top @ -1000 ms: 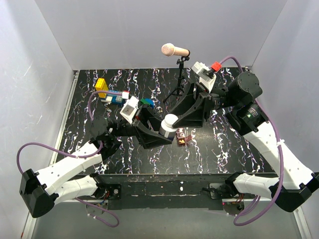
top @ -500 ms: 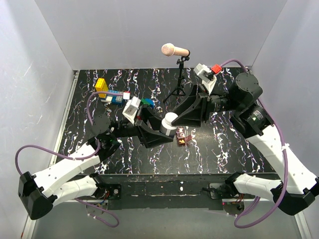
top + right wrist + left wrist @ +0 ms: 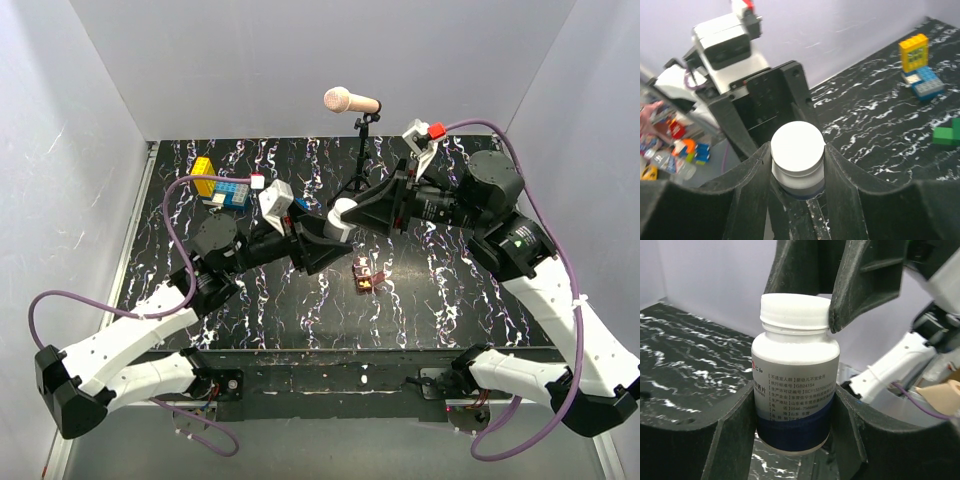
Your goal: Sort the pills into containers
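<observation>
Two arms meet on one white bottle (image 3: pixel 795 370), held in the air above the middle of the surface (image 3: pixel 450 290). The left end effector (image 3: pixel 793 415) is clamped across the bottle's body, one finger on each side of the label. The right end effector (image 3: pixel 798 160) comes in from the opposite end, its fingers closed on either side of the white cap (image 3: pixel 796 307).

What matters here is the line of the bottle. Its long axis runs from the left grip out toward the right wrist, cap first, so the right wrist view looks almost straight down onto the cap's flat top. The left fingers cross that axis while the right fingers sit around it. I would judge this the set-up for twisting the cap off, with the left arm bracing and the right arm turning about that axis. How far the bottle tilts from upright I cannot tell.

The box (image 3: pixel 367 275) lies on the surface just toward the near edge from the bottle, apart from both end effectors and about equally close to each arm. Its lid state is too small to make out. No loose pills show, so sorting looks barely begun. The toy blocks (image 3: pixel 222 188) sit well apart at the far left.
</observation>
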`<state>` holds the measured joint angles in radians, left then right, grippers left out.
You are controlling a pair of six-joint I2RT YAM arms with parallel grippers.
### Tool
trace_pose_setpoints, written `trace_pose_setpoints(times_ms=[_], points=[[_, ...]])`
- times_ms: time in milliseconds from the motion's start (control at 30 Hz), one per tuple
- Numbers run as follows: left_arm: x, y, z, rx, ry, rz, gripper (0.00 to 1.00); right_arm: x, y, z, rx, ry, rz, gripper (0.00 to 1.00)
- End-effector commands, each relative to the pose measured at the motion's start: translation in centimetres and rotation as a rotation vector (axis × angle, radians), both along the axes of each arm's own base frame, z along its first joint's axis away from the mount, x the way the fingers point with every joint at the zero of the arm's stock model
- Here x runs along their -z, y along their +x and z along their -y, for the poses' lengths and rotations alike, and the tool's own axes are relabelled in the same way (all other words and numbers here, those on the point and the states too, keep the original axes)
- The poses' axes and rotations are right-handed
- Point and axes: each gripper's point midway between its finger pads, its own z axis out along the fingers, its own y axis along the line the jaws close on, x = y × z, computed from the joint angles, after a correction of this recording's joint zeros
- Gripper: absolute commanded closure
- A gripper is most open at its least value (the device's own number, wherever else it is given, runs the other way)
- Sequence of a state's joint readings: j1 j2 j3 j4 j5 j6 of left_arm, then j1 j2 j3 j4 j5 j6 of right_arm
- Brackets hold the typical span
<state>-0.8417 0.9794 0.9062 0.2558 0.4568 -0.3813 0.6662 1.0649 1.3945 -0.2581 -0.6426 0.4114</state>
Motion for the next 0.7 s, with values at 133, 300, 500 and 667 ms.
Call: trace_pose_setpoints(times_ms=[133,300,500,667], points=[[-2.9,6.2,-1.7,-0.342,0.012,0.105,1.0,3.2,3.8,0.9,0.259,-0.135,-0.128,0.81],[-1.4,7.7,-0.9,-0.372,0.075,0.109,1.0,3.8,5.2,0.8,0.352,-0.169,-0.179,0.8],[-1.0,7.9,-1.1,-0.397,0.079,0.111,1.0,4.4,5.9,1.1,0.403,-0.191,-0.207,0.73],[-0.8,7.3,-1.5,-0.379,0.09,0.111,1.0,3.9,5.0,1.1,0.367,-0.161,-0.184,0.37]])
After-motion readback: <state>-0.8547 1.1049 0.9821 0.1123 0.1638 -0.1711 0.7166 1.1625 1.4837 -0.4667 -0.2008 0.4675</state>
